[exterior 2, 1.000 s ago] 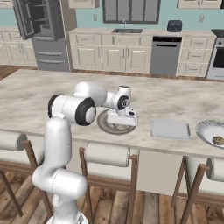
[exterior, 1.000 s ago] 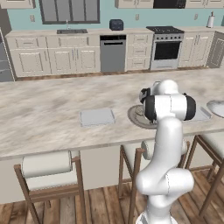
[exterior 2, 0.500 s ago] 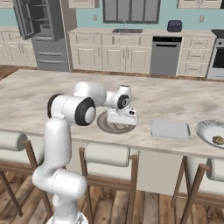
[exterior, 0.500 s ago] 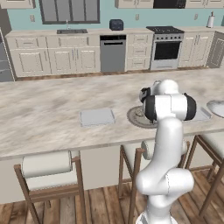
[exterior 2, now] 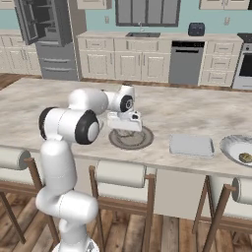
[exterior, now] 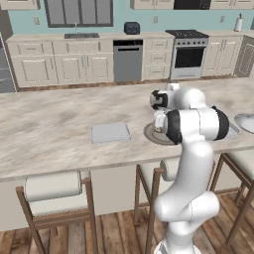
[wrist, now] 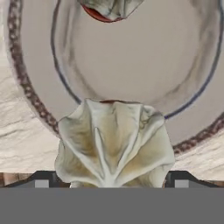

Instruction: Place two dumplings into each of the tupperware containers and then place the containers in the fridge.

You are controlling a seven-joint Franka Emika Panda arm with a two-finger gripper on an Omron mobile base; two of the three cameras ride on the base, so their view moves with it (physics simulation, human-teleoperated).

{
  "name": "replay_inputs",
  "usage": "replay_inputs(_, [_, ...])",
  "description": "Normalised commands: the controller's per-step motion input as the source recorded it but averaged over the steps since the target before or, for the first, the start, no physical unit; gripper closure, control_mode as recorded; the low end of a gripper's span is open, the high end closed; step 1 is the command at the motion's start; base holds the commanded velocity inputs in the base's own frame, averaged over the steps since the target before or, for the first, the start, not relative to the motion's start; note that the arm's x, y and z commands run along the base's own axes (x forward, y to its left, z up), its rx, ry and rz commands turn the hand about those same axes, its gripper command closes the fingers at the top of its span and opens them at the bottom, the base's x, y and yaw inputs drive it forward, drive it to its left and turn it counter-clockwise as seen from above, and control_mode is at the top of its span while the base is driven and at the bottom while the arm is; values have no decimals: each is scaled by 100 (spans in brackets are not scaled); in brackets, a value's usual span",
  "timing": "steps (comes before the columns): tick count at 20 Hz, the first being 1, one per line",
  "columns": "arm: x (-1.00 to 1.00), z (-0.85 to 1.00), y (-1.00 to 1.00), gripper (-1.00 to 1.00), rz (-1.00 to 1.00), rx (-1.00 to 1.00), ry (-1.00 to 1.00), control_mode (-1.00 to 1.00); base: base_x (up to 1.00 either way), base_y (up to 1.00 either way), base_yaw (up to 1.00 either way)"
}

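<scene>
The robot's two-finger hand hangs low over the round brownish-grey plate at the middle of the right base picture, on the pale marbled desk. In the hand picture its two dark finger tips stand wide apart at the bottom edge, one on each side of a tan, crimped dumpling held between them, lifted off the plate. The jaws are spread wide but the dumpling fills the gap between them, so I judge it gripped and being lifted. A second dumpling lies at the top of that picture, on the far side of the plate.

One shallow, pale grey rectangular tupperware container lies left of the plate in the left base picture, and as far as I can see nothing is in it. At the right edge of the right base picture a white bowl holds something small and brownish, perhaps another dumpling; it is too small to tell. The tall grey fridge stands in the upper left of that picture, its door seemingly ajar, well apart from the desk.

To my eye the task has barely begun: no dumpling visibly sits in a container, and none is in the fridge. Filling both containers and carrying them over is still left.
</scene>
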Motion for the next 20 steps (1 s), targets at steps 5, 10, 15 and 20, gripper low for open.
replay_inputs(5, [13,33,100,100,4,0,0,-100,0,0,0])
replay_inputs(10, [16,6,100,100,4,0,0,-100,0,0,0])
replay_inputs(15, [39,0,99,100,2,0,2,-100,0,0,0])
replay_inputs(20, [78,0,71,100,0,0,1,-100,0,0,0])
